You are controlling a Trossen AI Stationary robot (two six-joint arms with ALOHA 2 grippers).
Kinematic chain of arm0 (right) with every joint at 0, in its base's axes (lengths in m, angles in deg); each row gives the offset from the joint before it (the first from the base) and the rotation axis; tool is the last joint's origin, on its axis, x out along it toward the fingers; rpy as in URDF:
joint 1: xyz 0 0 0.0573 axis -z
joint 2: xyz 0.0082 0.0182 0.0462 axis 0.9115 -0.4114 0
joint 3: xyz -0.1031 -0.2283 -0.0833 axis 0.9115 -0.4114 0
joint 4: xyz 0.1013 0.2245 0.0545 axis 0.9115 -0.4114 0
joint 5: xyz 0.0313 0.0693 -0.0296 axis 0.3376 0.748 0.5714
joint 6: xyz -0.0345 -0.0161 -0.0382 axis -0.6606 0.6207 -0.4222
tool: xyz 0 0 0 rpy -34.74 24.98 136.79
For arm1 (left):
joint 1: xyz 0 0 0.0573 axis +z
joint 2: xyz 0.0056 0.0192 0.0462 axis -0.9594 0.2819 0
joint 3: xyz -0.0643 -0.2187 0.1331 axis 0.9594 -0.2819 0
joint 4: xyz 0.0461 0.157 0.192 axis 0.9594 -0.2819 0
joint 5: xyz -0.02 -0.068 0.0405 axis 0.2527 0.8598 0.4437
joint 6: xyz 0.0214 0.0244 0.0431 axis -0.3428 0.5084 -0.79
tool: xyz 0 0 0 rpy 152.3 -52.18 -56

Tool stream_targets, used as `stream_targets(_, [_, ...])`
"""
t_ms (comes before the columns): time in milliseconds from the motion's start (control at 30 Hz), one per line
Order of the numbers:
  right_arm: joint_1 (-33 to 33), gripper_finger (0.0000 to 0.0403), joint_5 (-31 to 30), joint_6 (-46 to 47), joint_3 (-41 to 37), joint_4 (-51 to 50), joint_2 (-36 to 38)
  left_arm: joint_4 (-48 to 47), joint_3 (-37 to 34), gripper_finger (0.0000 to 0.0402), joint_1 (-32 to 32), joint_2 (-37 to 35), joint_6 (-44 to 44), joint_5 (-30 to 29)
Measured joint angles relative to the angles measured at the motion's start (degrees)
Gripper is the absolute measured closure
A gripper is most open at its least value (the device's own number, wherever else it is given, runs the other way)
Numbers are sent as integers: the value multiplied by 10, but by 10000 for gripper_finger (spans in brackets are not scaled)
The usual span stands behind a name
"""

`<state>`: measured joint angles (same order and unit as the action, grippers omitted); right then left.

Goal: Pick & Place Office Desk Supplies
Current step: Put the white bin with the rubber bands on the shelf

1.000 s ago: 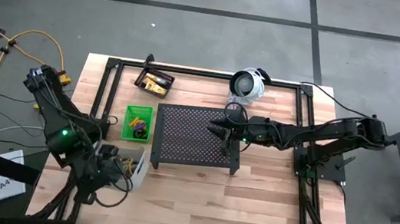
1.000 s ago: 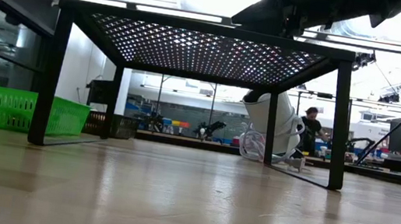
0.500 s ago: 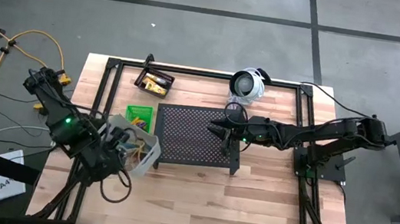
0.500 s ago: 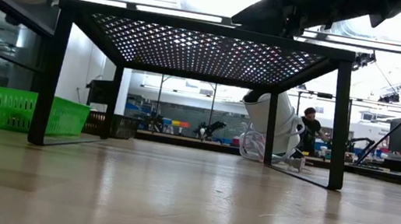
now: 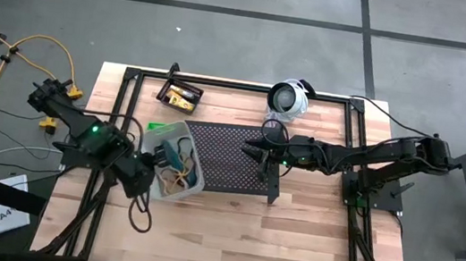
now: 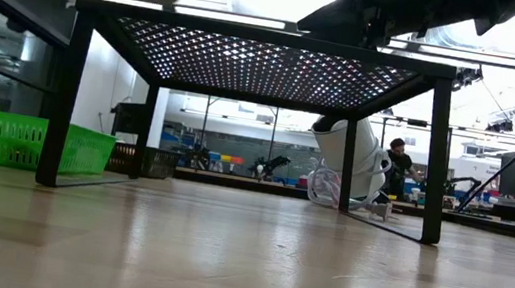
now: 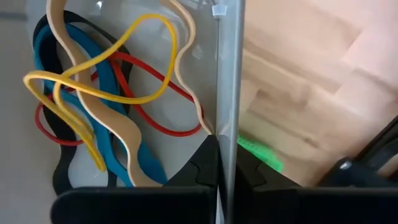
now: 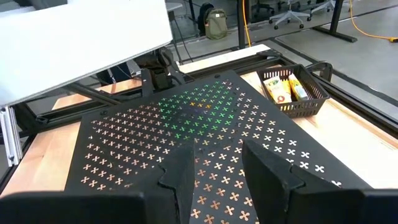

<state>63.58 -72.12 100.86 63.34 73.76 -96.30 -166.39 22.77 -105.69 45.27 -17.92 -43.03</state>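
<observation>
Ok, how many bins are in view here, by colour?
Clear bin: 1
Green bin: 1
Black bin: 1
Total: 3

Bin in my left pincer (image 7: 219, 180): clear bin (image 5: 173, 160).
Bands inside: yellow (image 7: 124, 56), red (image 7: 168, 127), blue (image 7: 118, 134), tan (image 7: 115, 124), black (image 7: 62, 171).
Bin near the tabletop's left edge: green bin (image 6: 31, 140).
Stand (image 8: 186, 134): black, cross-shaped perforations.
Tabletop (image 5: 238, 230): pale wood.
</observation>
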Motion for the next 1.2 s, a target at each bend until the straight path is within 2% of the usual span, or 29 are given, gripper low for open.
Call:
stream_targets(167, [0,282,0,0,0,0,0,2,0,400,42,5,-53,5])
stream_targets(300, [0,282,0,0,0,0,0,10,0,400,69,12,-73,30])
stream_targets(467, [0,282,0,0,0,0,0,29,0,400,85,20,-149,56])
stream_targets(600, [0,282,0,0,0,0,0,38,0,401,99,32,-164,87])
stream_targets(733, [0,282,0,0,0,0,0,31,0,401,121,49,-223,116])
stream_targets(1200, [0,282,0,0,0,0,0,-2,0,401,241,80,-368,121])
